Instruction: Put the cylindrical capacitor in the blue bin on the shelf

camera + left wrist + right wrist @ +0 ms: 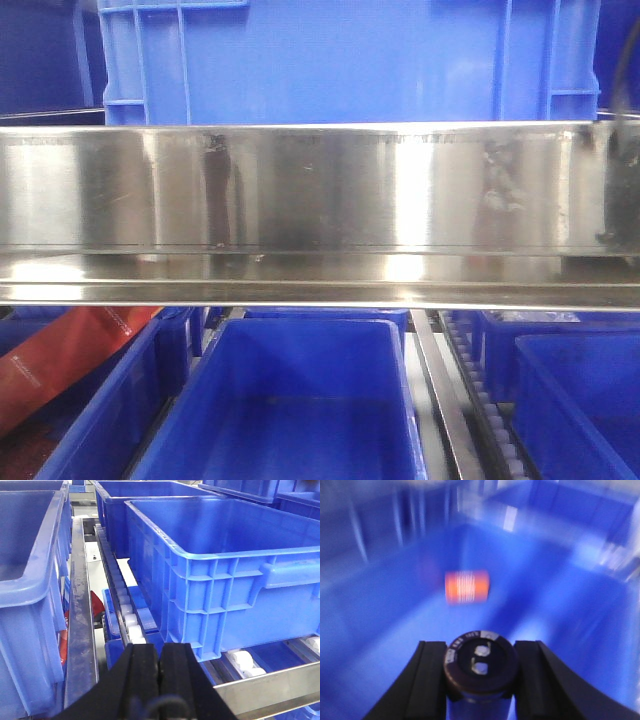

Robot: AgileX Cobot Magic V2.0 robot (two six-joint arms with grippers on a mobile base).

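Observation:
In the right wrist view the cylindrical capacitor (481,665), dark with two silvery terminals on its end, sits clamped between the black fingers of my right gripper (481,672). Behind it lies the blurred inside of a blue bin (545,605) with an orange-red label (466,586) on its floor. My left gripper (159,667) is shut and empty, its black pads pressed together in front of a large blue bin (225,580) on the shelf's roller tracks (125,610). The shelf's shiny steel front rail (320,190) spans the front view; neither gripper shows there.
Blue bins stand on both tiers: one above the rail (350,60), one below at centre (300,400), others at right (580,400) and left. A red package (60,360) lies in the lower left bin. A tall blue bin (25,580) flanks the left gripper.

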